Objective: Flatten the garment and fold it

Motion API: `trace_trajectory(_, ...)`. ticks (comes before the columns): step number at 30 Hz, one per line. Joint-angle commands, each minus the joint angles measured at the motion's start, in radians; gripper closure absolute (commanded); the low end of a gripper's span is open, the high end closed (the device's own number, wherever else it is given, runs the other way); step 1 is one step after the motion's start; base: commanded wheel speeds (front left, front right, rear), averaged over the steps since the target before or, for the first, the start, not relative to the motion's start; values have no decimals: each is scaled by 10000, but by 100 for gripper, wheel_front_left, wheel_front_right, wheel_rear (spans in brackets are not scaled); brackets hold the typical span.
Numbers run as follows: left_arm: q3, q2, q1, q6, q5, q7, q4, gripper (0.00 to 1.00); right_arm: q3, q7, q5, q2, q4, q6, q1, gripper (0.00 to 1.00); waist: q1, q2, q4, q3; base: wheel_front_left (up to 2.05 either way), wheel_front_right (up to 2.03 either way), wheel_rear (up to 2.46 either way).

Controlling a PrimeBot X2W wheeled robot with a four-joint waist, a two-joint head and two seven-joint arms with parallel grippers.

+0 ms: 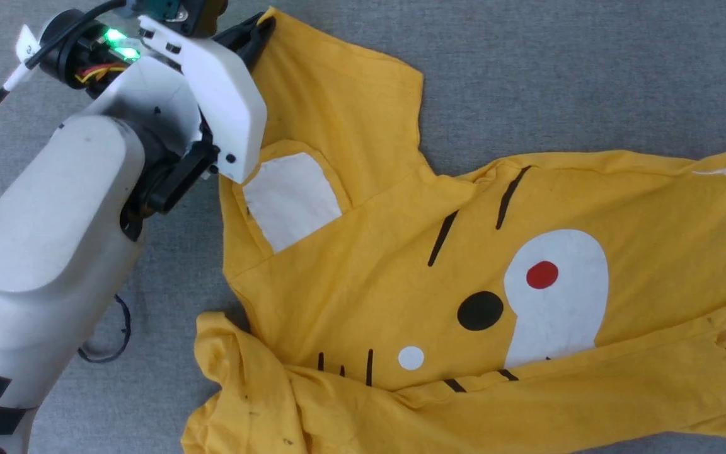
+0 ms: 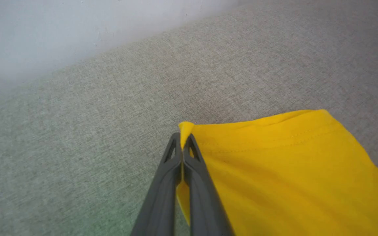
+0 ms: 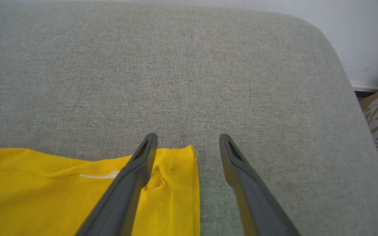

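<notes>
Left wrist view shows the left gripper (image 2: 182, 142) clamped on a hemmed corner of the single yellow shirt (image 1: 363, 277), which lies rumpled on the grey cushion (image 1: 590, 75). It is probably light, limp and quick to bunch, so corners suit gripping. The right gripper (image 3: 188, 141), second of two, is spread apart at the far corner.

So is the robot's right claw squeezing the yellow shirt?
No, the right gripper is open, spread wide over a corner of the garment.

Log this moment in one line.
left gripper: shut on garment corner | right gripper: open at another corner | garment: creased, not yet folded
</notes>
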Motion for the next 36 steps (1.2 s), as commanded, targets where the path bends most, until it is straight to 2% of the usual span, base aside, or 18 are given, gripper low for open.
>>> trace_trajectory(1, -32, -9, 104, 58, 23, -44, -51, 100, -3, 252, 35, -154, 228, -11, -133, 0, 0, 0, 111, 35, 0, 0, 0)
trace_trajectory(5, -61, -86, 55, 94, 17, -55, -121, 100, 16, 881, 145, -462, 710, -11, -237, 0, 0, 0, 283, 149, 0, 0, 0)
trace_trajectory(9, -73, -116, 45, 123, -10, -64, -129, 100, 122, 1260, 569, -370, 1079, -11, -307, 0, 0, 0, 400, 211, 0, 0, 0)
trace_trajectory(10, -73, -114, 43, 130, -15, -65, -130, 100, 177, 1372, 628, -375, 1156, -11, -307, 18, 0, 0, 421, 225, 0, 0, 0)
trace_trajectory(11, -73, -110, 41, 137, -20, -65, -131, 100, 183, 1459, 690, -351, 1230, -11, -325, 70, 0, 0, 439, 237, 0, 0, 0)
trace_trajectory(12, -74, -109, 38, 143, -25, -67, -132, 100, 156, 1537, 760, -294, 1306, -11, -357, 100, 0, 0, 456, 245, 0, 0, 0)
trace_trajectory(19, 90, 4, 64, 263, 84, -547, -265, 100, -35, 1383, 622, -236, 1368, -11, -613, 100, 0, 0, 492, 96, 0, 0, 0)
trace_trajectory(26, 823, 325, 426, 632, 204, -2077, -932, 100, -403, 787, 464, -238, 899, -11, -753, 100, 0, 0, 521, -695, 0, 0, 0)
trace_trajectory(31, 1295, 614, 1305, 932, -4, -2920, -1823, 100, -655, 571, 444, -71, 435, -11, -385, 100, 0, 0, 620, -1478, 0, 0, 0)
trace_trajectory(36, 1541, 1068, 2822, 1370, -257, -3319, -3045, 100, -834, 576, 538, 406, -154, -11, 456, 100, 0, 0, 704, -2262, 0, 0, 0)
